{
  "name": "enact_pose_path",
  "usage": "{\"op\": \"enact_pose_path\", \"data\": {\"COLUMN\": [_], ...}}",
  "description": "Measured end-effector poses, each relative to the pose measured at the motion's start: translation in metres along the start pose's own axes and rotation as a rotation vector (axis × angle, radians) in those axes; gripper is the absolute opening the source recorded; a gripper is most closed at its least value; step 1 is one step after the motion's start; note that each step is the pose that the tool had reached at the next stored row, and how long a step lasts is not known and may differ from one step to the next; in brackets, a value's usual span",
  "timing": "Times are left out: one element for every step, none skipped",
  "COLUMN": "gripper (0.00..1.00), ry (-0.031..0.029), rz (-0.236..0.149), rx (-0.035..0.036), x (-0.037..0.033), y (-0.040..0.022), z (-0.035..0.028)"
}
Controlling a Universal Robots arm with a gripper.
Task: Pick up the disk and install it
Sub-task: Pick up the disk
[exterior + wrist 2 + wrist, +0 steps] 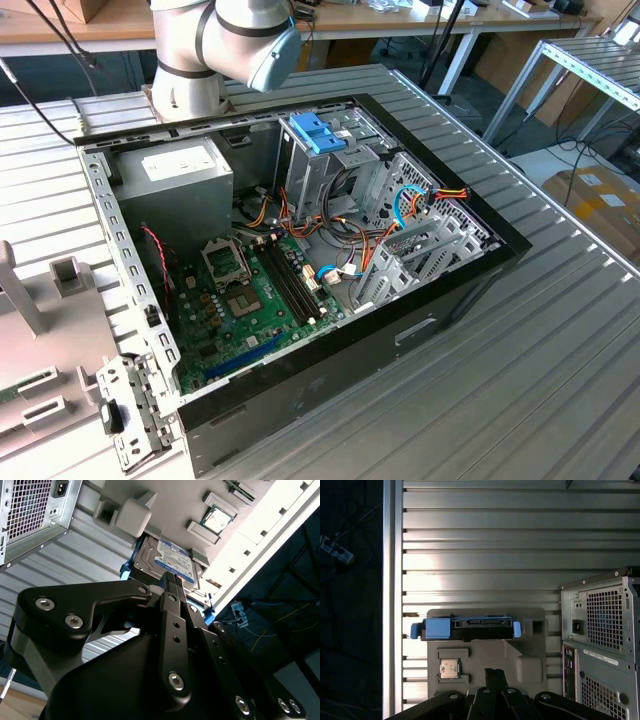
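Note:
The disk [170,555] is a silver drive with a white label and a blue band. It rests in a slot of a grey fixture plate [490,652], with blue plastic rails [437,628] along its side. In both wrist views my gripper [495,672] hangs above the fixture and a little short of the disk, apart from it. Its black fingers [171,587] are pressed together with nothing between them. The open computer case [470,270] lies on the ribbed metal table, and a drive cage with a blue latch [318,130] sits at its back.
A processor chip [449,668] sits in a pocket of the fixture beside the disk. The case's rear panel [600,645] stands close to the fixture. Inside the case are a grey power supply [185,165], the motherboard [250,290] and loose cables [400,215]. The arm's base [190,70] stands behind the case.

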State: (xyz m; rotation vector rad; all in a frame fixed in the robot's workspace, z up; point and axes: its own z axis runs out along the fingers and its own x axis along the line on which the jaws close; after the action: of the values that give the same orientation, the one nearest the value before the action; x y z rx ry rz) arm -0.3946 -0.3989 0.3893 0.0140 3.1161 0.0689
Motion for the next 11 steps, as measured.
{"op": "enact_pose_path", "data": {"gripper": [0.11,0.11,0.11,0.11,0.11,0.11,0.11,0.11,0.11,0.11,0.11], "ry": [0.0006,0.0009,0.0011,0.0015,0.0017,0.0021,0.0022,0.0024,0.0028,0.003,0.0032], "rz": [-0.013,-0.019,-0.025,-0.034,-0.04,-0.046,-0.05,-0.057,-0.062,-0.067,-0.074], "rx": [-0.0003,-0.0005,-0.0006,-0.0008,-0.001,-0.0011,-0.0012,-0.0014,-0.0015,-0.0017,-0.0018], "x": [0.0,0.0,0.0,0.0,0.0,0.0,0.0,0.0,0.0,0.0,0.0], "y": [0.0,0.0,0.0,0.0,0.0,0.0,0.0,0.0,0.0,0.0,0.0], "z": [0.0,0.0,0.0,0.0,0.0,0.0,0.0,0.0,0.0,0.0,0.0]}}
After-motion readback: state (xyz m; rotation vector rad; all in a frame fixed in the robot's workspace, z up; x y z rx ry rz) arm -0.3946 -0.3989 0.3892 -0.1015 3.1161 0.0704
